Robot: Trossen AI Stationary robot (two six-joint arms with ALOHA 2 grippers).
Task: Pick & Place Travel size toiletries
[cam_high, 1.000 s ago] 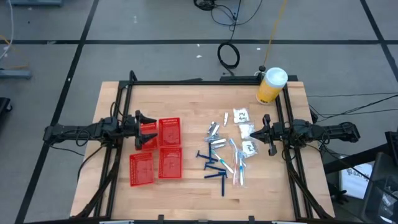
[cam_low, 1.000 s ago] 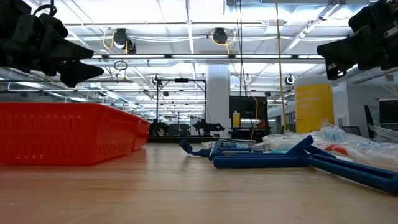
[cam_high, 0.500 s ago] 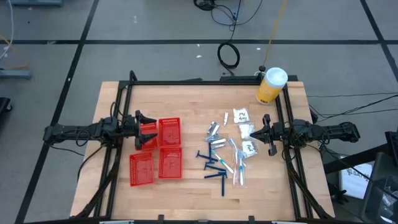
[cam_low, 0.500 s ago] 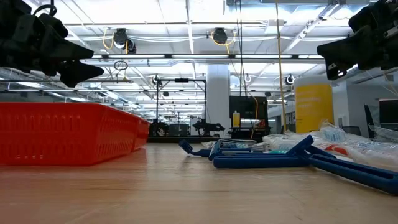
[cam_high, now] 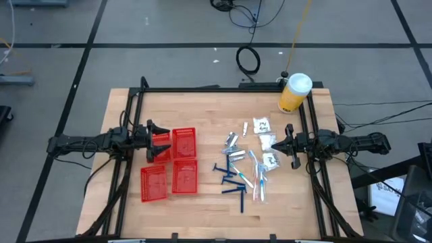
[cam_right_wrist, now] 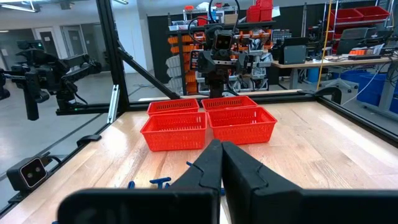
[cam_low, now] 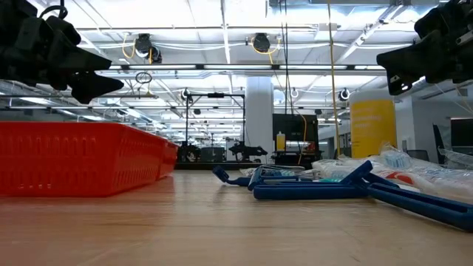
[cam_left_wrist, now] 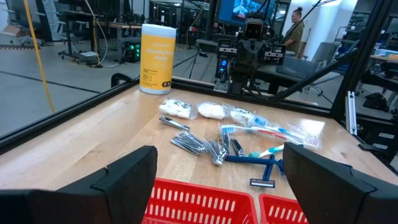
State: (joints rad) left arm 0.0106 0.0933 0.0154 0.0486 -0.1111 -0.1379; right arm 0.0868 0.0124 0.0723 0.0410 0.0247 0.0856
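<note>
Toiletries [cam_high: 244, 162]: we see them lying loose on the table's [cam_high: 202, 212] right half, between the baskets and the right gripper, none of them held.
Razors [cam_high: 233, 182]: dark blue, at the near edge of the spread; in the low view one [cam_low: 318, 191] lies flat close to the camera.
Toothbrushes [cam_high: 258, 177]: clear-wrapped, just right of the razors, partly overlapping one another (we cannot count them from above).
Nail clippers: small and silver, bunched at the far left of the spread; too small for us to read.
Packets [cam_high: 264, 140]: white, nearest the right gripper, apart from it.
Baskets [cam_high: 173, 162]: four red mesh ones in a block on the left; we can see they are empty in the high view, and the left wrist view cuts off all but their rims.
Jar [cam_high: 294, 92]: yellow with a white lid, upright at the far right corner.
Left gripper [cam_high: 162, 140]: fingers spread wide and holding nothing, hovering level above the far-left basket, pointing toward the spread.
Right gripper [cam_high: 289, 146]: fingers pressed together on nothing, level above the table at its right edge, pointing toward the packets.
Person [cam_left_wrist: 295, 28]: in the room beyond the table, partly hidden behind equipment.
</note>
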